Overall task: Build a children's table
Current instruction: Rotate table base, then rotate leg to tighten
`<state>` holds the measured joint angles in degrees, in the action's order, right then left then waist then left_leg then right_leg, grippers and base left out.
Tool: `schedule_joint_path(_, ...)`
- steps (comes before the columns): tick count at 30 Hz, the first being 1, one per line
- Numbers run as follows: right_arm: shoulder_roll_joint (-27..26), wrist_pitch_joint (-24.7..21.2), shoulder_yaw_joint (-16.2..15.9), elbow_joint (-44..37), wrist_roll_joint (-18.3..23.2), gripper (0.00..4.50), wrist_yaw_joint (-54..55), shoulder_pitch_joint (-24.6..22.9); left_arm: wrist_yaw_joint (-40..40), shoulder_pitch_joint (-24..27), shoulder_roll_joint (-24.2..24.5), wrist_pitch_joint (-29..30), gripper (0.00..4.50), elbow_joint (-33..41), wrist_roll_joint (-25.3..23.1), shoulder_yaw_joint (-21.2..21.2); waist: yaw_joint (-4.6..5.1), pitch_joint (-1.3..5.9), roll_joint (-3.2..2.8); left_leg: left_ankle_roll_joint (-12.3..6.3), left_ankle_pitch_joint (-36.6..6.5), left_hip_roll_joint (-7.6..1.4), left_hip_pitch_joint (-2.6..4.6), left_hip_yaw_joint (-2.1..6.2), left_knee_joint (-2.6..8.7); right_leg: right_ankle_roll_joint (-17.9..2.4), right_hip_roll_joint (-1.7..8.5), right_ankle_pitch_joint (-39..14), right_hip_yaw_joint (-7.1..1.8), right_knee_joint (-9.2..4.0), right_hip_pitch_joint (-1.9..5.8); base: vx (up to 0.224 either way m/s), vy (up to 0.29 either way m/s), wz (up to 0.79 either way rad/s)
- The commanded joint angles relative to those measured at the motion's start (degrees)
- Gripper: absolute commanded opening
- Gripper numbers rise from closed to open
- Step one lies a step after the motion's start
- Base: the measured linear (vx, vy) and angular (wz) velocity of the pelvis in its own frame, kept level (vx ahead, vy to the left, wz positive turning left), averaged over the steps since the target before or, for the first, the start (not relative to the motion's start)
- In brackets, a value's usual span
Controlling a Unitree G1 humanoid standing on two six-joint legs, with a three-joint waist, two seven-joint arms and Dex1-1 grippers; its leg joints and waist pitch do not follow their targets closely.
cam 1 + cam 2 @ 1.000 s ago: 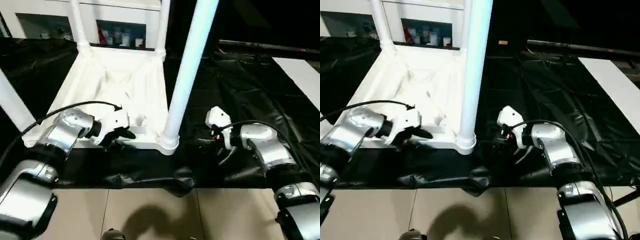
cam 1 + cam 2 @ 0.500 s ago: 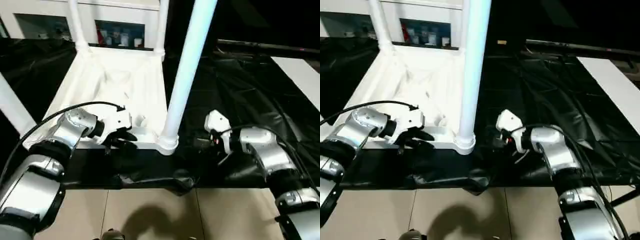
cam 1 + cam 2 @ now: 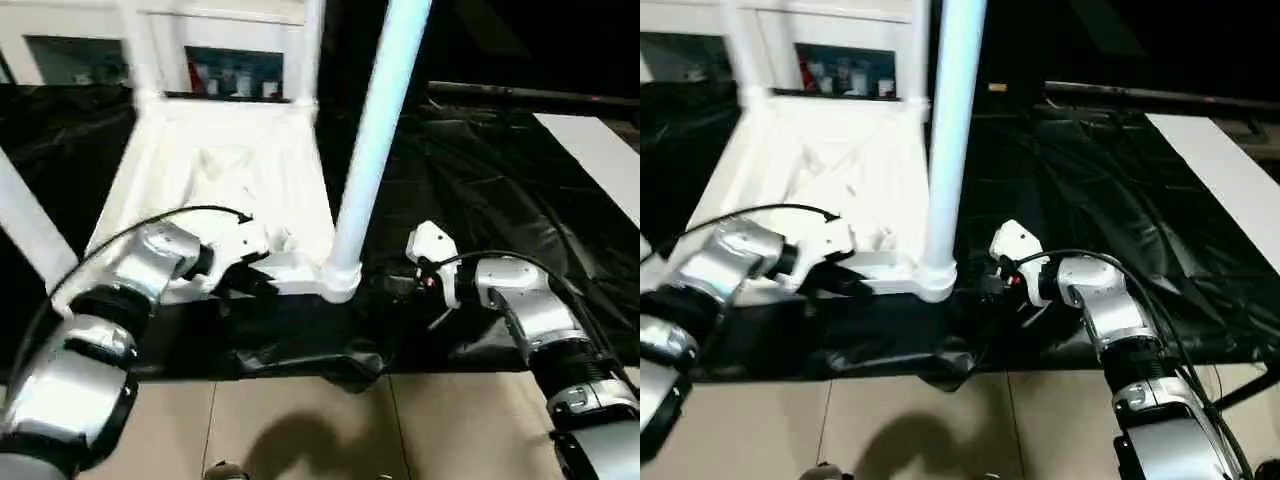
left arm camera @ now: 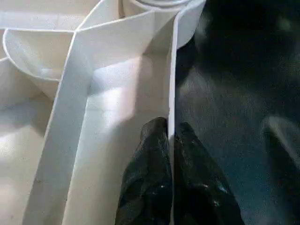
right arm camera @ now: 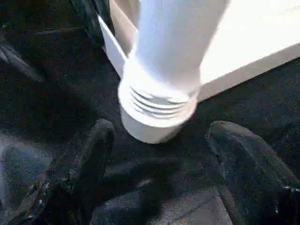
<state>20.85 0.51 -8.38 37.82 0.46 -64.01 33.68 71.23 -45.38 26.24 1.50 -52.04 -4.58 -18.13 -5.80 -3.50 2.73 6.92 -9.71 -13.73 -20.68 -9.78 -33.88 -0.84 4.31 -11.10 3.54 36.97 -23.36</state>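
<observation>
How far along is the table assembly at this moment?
Done: the tabletop lies underside up on the black sheet, with legs standing in its sockets, including the near corner leg.
In hand: the left gripper is pinched shut on the tabletop's near rim; the right gripper is open, facing that leg's socket.
Left: apparently turning the table upright.

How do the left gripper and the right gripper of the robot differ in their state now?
The left gripper is shut on the thin outer wall of the white plastic tabletop, one finger on each side; the right gripper is open and holds nothing. The left sits at the tabletop's near edge; the right faces the ribbed corner socket from the black sheet. Both have black fingers.
</observation>
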Motion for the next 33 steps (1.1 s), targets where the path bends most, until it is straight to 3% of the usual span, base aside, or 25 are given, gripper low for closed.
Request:
schedule_joint_path(1, -0.06, -0.42, 1.2, -1.15, 0.54, 3.62, 2.0, 0.35, -3.55, 5.25, -1.61, 5.0, 0.05, 4.0, 2.4, 1.4, -0.3, 4.11, 0.12, -1.12, -10.85, 0.65, 0.01, -0.57, 3.66, -14.04, 2.95, -5.54, -2.16, -4.26, 3.64, 0.0, 0.0, 0.0)
schedule_joint_path(4, -0.65, -0.8, 1.73, -0.25, 0.4, 3.62, 4.05, 1.03, -7.05, 8.42, -2.52, 7.44, 0.05, 9.01, 2.27, 1.81, -0.08, 4.17, -0.11, -1.86, -10.37, 0.55, 0.22, -0.68, 3.61, -13.23, 3.04, -7.77, -2.26, -4.53, 3.33, 0.0, 0.0, 0.0)
schedule_joint_path(5, -0.98, -1.08, 1.67, 0.31, 0.44, 3.62, 4.49, 1.49, -9.66, 10.61, -3.41, 8.1, 0.05, 13.0, 2.44, 2.59, 0.02, 4.07, 0.27, -1.94, -10.59, 0.54, 0.05, -0.69, 3.68, -12.7, 3.04, -9.15, -2.22, -4.67, 3.37, 0.0, 0.0, 0.0)
schedule_joint_path(8, -1.25, -1.25, 1.44, 0.65, 0.5, 3.62, 4.73, 1.73, -10.26, 12.21, -4.26, 8.43, 0.05, 16.55, 3.1, 3.18, 0.07, 4.09, -0.23, -2.01, -11.36, 0.5, 0.28, -0.74, 3.67, -12.09, 3.01, -10.9, -2.27, -4.93, 3.05, 0.0, 0.0, 0.0)
schedule_joint_path(10, -2.01, -1.23, 1.15, 1.3, 0.72, 3.62, 4.88, 2.06, -9.81, 13.75, -4.91, 9.99, 0.05, 19.82, 3.9, 3.43, 0.23, 4.02, 0.32, -2.18, -11.24, 0.49, 0.07, -0.73, 3.76, -11.63, 3.01, -11.37, -2.22, -4.89, 3.08, 0.0, 0.0, 0.0)
schedule_joint_path(11, -2.06, -1.23, 1.12, 1.35, 0.72, 3.62, 4.88, 2.08, -9.76, 13.84, -4.91, 10.12, 0.05, 19.99, 3.88, 3.39, 0.23, 4.0, 0.2, -2.14, -11.31, 0.56, 0.09, -0.7, 3.81, -11.01, 2.96, -12.55, -2.18, -5.04, 3.03, 0.0, 0.0, 0.0)
schedule_joint_path(12, -2.78, -1.1, 0.78, 2.08, 0.55, 3.62, 5.09, 2.41, -8.91, 14.71, -4.56, 11.5, 0.05, 21.39, 3.23, 2.45, 0.25, 4.06, 0.16, -2.12, -11.36, 0.51, 0.19, -0.74, 3.76, -10.92, 3.01, -12.65, -2.25, -5.03, 2.95, 0.0, 0.0, 0.0)
schedule_joint_path(13, -3.16, -0.97, 0.57, 2.59, 0.31, 3.62, 5.38, 2.66, -8.35, 15.01, -4.1, 11.91, 0.05, 21.59, 2.49, 1.6, 0.4, 4.06, 0.49, -2.21, -10.99, 0.5, 0.01, -0.71, 3.82, -10.78, 3.01, -12.64, -2.23, -4.98, 3.01, 0.0, 0.0, 0.0)
schedule_joint_path(14, -3.37, -0.92, 0.4, 2.86, 0.17, 3.62, 5.7, 2.81, -8.29, 15.72, -3.68, 13.13, 0.05, 23.08, 1.99, 1.11, 0.43, 4.06, 0.2, -2.02, -10.94, 0.44, 0.01, -0.62, 3.89, -10.68, 3.08, -12.74, -2.21, -4.86, 2.99, 0.0, 0.0, 0.0)
schedule_joint_path(16, -4.34, -0.53, 0.52, 4.72, -0.36, 3.62, 7.78, 3.93, -8.42, 16.91, -2.77, 15.71, 0.05, 25.32, 0.83, 0.11, 0.49, 4.03, 0.22, -2.08, -10.7, 0.49, 0.19, -0.74, 3.86, -10.91, 2.92, -12.16, -2.27, -4.98, 2.74, 0.0, 0.0, 0.0)
schedule_joint_path(22, -5.71, 0.32, 0.24, 8.06, -0.85, 3.62, 8.3, 5.79, -7.28, 17.72, -1.06, 17.33, 0.05, 27.54, -0.32, -1.57, 0.7, 4.19, 0.02, -1.62, -10.37, 0.54, 0.06, -0.7, 3.94, -11.69, 2.77, -8.41, -2.25, -4.52, 2.96, 0.0, 0.0, 0.0)
schedule_joint_path(25, -6.33, 0.68, -0.37, 9.28, -0.78, 3.62, 6.53, 6.26, -7.76, 17.53, -0.58, 18.13, 0.05, 27.87, -1.35, -1.97, 0.8, 4.28, 0.37, -1.73, -10.34, 0.55, 0.12, -0.74, 3.89, -11.86, 2.77, -7.48, -2.28, -4.49, 3.06, 0.0, 0.0, 0.0)
schedule_joint_path(33, -6.22, 1.78, -1.02, 11.38, -0.97, 3.62, 5.54, 6.97, -7.35, 17.17, 1.19, 20.25, 0.05, 28.59, -2.28, -3.09, 0.8, 4.18, 0.26, -1.22, -11.54, 0.53, 0.22, -0.71, 4.02, -11.29, 2.86, -10.23, -2.34, -4.76, 2.92, 0.0, 0.0, 0.0)
